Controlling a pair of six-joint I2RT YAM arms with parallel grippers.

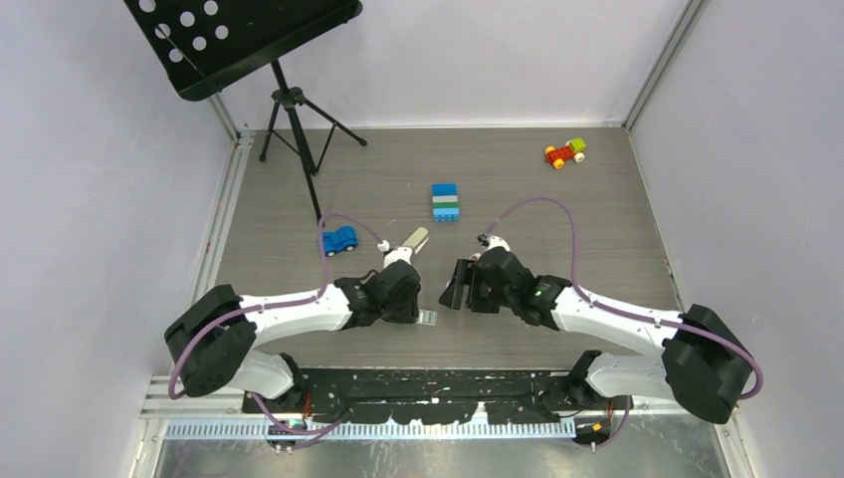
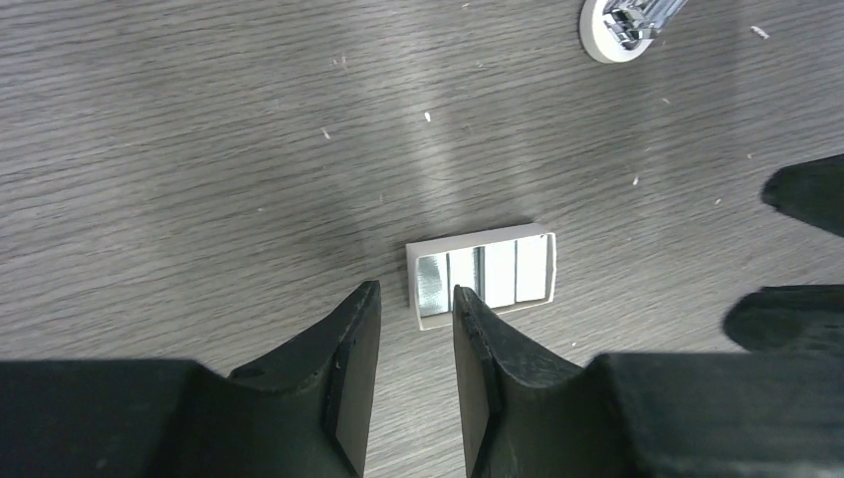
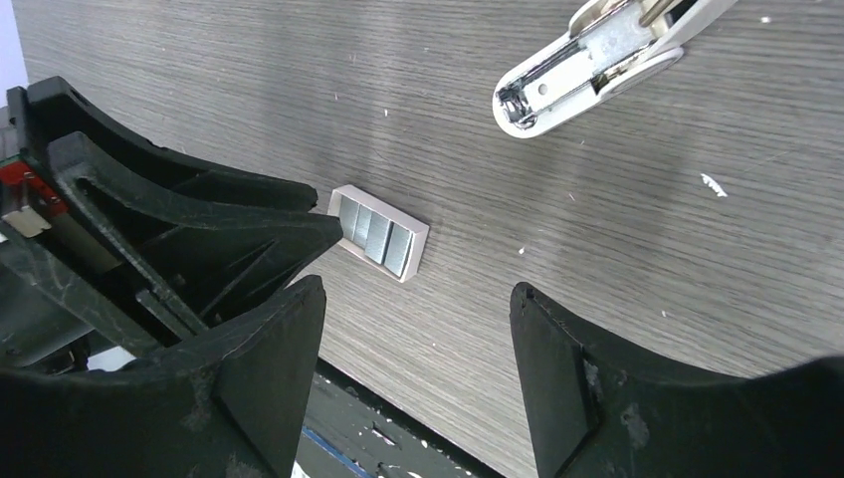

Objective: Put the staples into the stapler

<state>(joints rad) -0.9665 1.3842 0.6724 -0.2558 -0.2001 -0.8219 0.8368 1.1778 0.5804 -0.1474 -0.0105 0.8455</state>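
The staples (image 2: 481, 274) lie as silvery strips in a small open white box (image 3: 378, 232) on the table near its front edge (image 1: 428, 319). My left gripper (image 2: 416, 299) hovers just short of the box's left end, open, its narrow gap empty. The stapler (image 1: 413, 239), beige on top, lies farther back; its white metal-lined front end (image 3: 597, 60) shows in the right wrist view. My right gripper (image 3: 418, 299) stands wide open over bare table to the right of the box (image 1: 456, 289), holding nothing.
A blue toy car (image 1: 339, 239) sits left of the stapler. A stack of blue, green and white bricks (image 1: 445, 202) stands behind it. A red-and-yellow toy car (image 1: 564, 152) is at the back right. A music stand (image 1: 289, 100) stands at the back left.
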